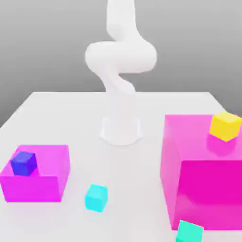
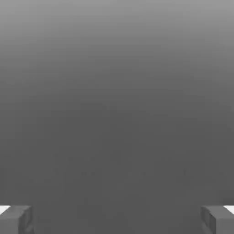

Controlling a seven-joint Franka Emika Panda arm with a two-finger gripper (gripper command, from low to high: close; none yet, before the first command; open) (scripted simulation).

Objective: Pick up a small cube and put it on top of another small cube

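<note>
White table (image 1: 142, 189), cyan cube (image 1: 96, 197) unobstructed.

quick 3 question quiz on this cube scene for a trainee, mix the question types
1. True or false: the blue cube sits on the low magenta block.
2. Which cube rests on the tall magenta block? A) yellow cube B) red cube C) green cube
3. Fill in: the gripper has its fingers ____, holding nothing.

Key: 1 true; 2 A; 3 open. Extra note: two teal cubes lie on the table, one between the blocks, one at the tall block's foot.
</note>
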